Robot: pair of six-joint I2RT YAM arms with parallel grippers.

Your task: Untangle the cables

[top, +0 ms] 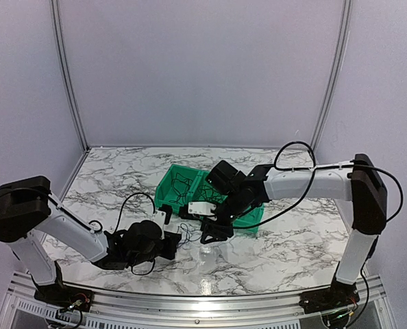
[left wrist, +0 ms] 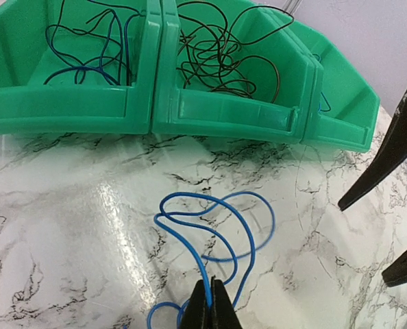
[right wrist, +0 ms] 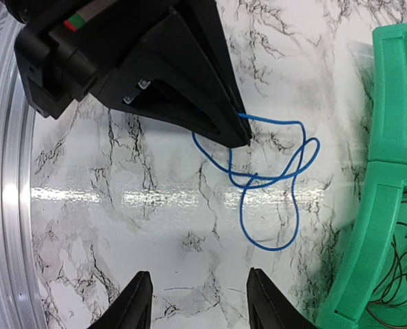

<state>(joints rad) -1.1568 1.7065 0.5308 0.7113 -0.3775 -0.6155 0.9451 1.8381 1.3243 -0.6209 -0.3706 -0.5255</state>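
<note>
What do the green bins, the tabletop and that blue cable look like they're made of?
Green bins: moulded plastic, likely; uniform colour, ribbed rims, slight sheen.
Tabletop: marble-look surface, glossy, reflecting light; stone or laminate, cannot tell.
Blue cable: thin plastic-sheathed wire, probably; smooth, holds springy loops.

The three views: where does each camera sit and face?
Top external: high behind the robot, looking down on table, green bins, left arm, right arm.
Left wrist: low, facing the bins; the shut left tool pinches the blue cable.
Right wrist: looking down on the table; open right tool below, left tool above.
Both wrist views share that cable.
</note>
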